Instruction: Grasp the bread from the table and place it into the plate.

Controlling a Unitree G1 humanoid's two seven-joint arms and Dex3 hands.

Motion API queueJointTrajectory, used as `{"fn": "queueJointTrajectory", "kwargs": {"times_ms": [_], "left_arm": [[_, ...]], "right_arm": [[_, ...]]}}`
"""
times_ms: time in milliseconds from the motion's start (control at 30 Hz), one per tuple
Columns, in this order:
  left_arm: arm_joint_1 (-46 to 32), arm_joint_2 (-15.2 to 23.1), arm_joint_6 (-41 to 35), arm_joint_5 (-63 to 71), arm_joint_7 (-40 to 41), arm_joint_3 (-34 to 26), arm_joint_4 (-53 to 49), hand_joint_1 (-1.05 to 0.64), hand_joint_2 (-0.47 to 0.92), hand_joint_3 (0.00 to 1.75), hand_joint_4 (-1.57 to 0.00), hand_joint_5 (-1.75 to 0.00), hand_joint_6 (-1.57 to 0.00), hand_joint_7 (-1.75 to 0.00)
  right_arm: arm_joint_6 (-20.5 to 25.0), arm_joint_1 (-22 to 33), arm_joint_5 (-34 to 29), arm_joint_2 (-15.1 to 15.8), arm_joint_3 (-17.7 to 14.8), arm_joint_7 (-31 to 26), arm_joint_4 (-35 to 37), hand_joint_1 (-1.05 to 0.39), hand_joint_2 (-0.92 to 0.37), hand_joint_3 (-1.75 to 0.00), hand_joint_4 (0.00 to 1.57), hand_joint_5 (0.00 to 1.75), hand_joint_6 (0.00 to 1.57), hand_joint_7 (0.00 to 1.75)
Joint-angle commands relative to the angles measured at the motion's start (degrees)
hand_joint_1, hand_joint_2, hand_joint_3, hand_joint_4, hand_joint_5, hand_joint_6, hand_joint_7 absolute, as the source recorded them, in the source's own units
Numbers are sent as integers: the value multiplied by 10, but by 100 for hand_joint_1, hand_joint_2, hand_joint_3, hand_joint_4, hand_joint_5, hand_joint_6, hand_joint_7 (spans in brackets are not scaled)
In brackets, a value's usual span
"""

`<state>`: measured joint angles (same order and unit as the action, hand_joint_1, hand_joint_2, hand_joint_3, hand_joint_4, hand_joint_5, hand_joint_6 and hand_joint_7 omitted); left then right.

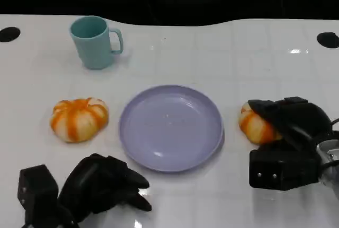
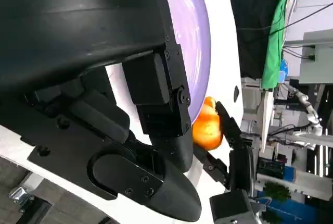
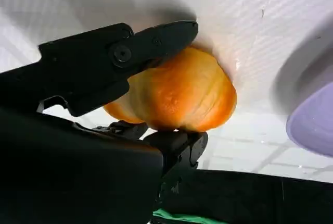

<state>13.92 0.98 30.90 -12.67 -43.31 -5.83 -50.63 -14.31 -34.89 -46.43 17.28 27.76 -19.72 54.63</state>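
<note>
Now right hand (image 1: 288,124) closing around bread (image 3: 179,96), beside plate (image 1: 170,127)

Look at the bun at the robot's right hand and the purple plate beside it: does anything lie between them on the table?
Nothing visible does. The right hand is closing on the bun, and only bare white table separates it from the plate. The cup and the other bun sit off that path.
</note>
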Motion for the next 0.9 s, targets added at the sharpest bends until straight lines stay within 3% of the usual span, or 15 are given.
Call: {"fn": "queueJointTrajectory", "kwargs": {"times_ms": [33,233,267,300,333,400,500,833,900], "left_arm": [[-8,9,8,3,4,1,3,-105,80,1,-156,-25,-155,0],[-8,9,10,3,4,2,2,-105,80,1,-156,-25,-155,0],[-10,9,9,4,5,3,6,-105,80,1,-156,-25,-155,0],[-11,9,9,4,6,4,8,-105,80,1,-156,-25,-156,0],[-12,9,9,5,6,4,10,-105,80,1,-156,-25,-156,0],[-12,7,3,0,5,2,12,-105,79,0,-156,-25,-156,-1],[-12,6,0,-2,5,2,13,-105,78,0,-157,-25,-156,-1],[-8,10,4,1,6,1,6,-105,79,0,-156,-25,-156,0],[-10,10,7,2,7,1,6,-105,79,0,-156,-25,-156,0]], "right_arm": [[-35,-1,14,2,-5,-62,9,-18,-92,-19,85,112,105,21],[-45,-6,17,2,1,-76,21,-16,-92,-22,88,121,112,21],[-62,-6,13,3,-3,-125,13,-16,-88,-27,88,132,112,36],[-76,-7,10,3,-5,-162,7,-12,-70,-58,91,153,94,101],[-85,-9,9,3,-6,-189,6,-12,-51,-90,92,166,79,144],[-100,-15,12,4,-9,-220,-1,-11,-40,-112,93,172,71,167],[-107,-22,11,5,-8,-237,-2,-12,-35,-122,95,174,68,174],[-121,-21,20,-7,-15,-246,-17,-12,-28,-127,98,175,72,175],[-134,-18,24,-9,-19,-254,-26,-11,-26,-136,100,175,74,175]]}}
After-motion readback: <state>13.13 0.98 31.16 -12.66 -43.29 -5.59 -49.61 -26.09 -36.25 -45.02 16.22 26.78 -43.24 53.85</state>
